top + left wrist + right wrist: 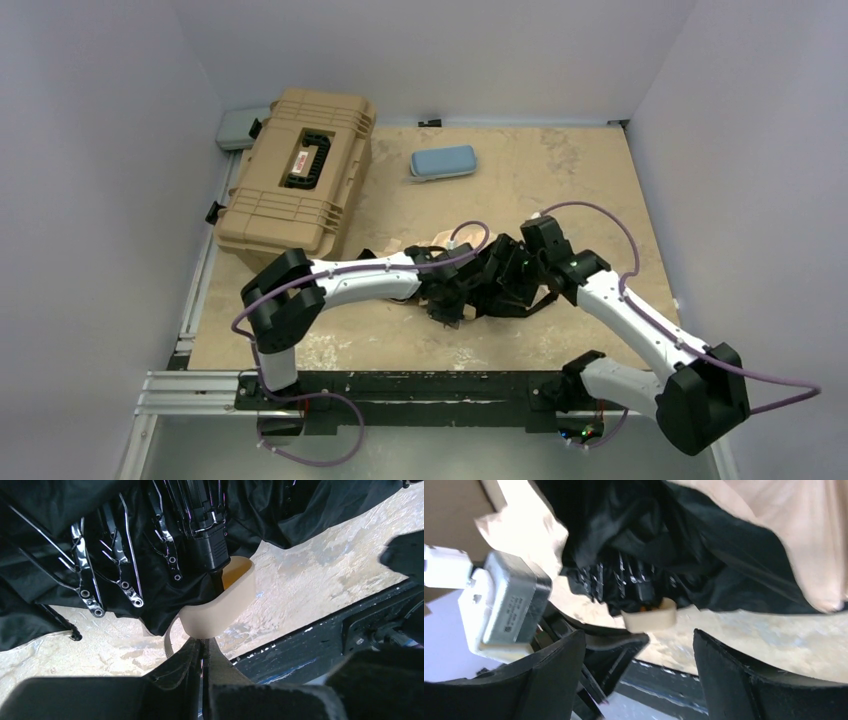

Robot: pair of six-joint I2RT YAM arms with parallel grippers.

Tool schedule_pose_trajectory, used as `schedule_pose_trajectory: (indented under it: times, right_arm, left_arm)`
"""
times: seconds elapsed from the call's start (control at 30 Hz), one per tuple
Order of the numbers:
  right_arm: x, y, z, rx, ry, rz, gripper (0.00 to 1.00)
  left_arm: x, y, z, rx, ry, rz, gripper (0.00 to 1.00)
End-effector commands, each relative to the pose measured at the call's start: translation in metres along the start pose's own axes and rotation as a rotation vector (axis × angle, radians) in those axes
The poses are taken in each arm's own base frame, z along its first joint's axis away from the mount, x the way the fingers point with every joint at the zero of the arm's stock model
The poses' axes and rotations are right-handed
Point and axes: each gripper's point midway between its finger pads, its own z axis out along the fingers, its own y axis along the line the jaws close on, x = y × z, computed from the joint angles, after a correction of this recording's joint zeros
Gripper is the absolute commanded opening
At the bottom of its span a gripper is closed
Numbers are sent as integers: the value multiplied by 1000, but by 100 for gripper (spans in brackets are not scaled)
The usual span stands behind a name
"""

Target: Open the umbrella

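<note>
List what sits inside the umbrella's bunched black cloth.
Inside the umbrella: shiny metal ribs, a black hub on the shaft, the beige handle poking out. Folds hide the upper shaft and the ribs' far ends.

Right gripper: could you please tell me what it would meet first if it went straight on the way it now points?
Probably the beige handle of the umbrella, which sits just ahead of the open right gripper, in line with its gap; black cloth lies behind it. Depth is hard to judge.
</note>
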Motion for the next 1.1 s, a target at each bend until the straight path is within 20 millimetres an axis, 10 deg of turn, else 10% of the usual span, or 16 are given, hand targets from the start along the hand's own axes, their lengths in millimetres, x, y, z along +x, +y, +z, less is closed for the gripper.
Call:
schedule_pose_trajectory:
  times: [0.0, 0.3, 0.73, 0.9, 1.0, 1.07]
  right_arm:
    - [-13, 34, 17, -163, -21, 90, 76]
    - [13, -3, 83, -66, 92, 187, 68]
    - [29, 73, 103, -194, 183, -45, 52]
    - [59, 88, 104, -403, 349, -181, 33]
    - [71, 83, 109, -444, 412, -224, 0]
    - [68, 80, 115, -415, 395, -230, 0]
  left_arm:
    - [-6, -18, -15, 126, -2, -40, 0]
    - [-5, -25, -19, 212, 4, -5, 0]
    - [3, -13, -23, 215, 30, 78, 0]
    - [3, -6, -35, 266, 17, 118, 0]
    - [11, -3, -37, 274, 51, 150, 0]
    - [15, -2, -38, 279, 64, 154, 0]
